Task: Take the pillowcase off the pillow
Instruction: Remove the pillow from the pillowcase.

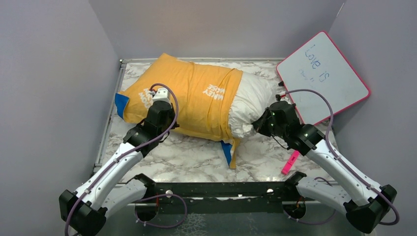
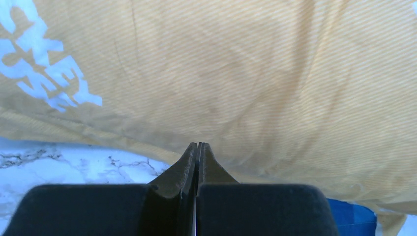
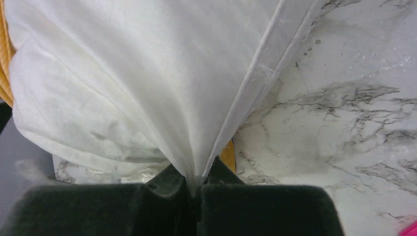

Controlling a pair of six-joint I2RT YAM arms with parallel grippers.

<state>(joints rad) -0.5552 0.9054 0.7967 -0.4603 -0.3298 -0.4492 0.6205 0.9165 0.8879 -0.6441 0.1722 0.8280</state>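
pillowcase lies across the back of the marble-patterned table, covering the left two thirds of the pillow, whose plump white end bulges out on the right. left arm reaches forward, and the left gripper has its jaws pressed together at the case's near edge; whether cloth is pinched i cannot tell. right arm bends inward, the right gripper clamped on a tented fold of the pillow's white, seamed cloth. the case is thin, finely ribbed orange-yellow with white lettering, blue at its corners.
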